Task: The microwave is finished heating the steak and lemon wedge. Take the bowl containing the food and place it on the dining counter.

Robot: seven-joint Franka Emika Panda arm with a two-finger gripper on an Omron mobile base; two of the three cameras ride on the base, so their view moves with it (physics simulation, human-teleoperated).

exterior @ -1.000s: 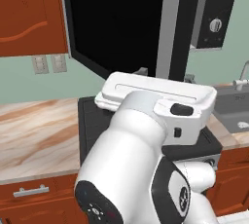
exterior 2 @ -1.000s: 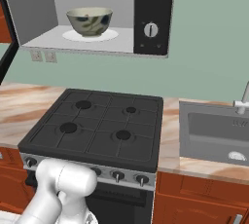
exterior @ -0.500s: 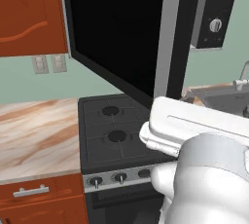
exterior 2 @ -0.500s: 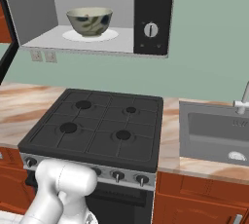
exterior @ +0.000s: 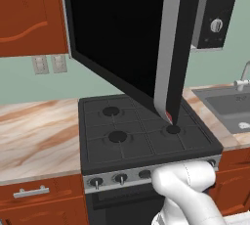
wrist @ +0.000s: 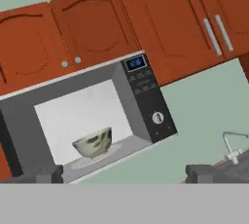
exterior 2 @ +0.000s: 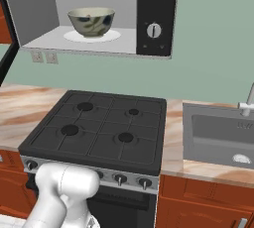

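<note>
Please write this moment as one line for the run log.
microwave: door open | bowl: on turntable inside | gripper: open, empty, facing microwave, apart from bowl | phase: before reach

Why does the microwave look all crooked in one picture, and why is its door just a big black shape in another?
In the hand view the camera is rolled, so the microwave and bowl look tilted; in the left base view the open door stands close, its glass plain black, without glare; the right base view is level, the bowl evenly lit.
</note>
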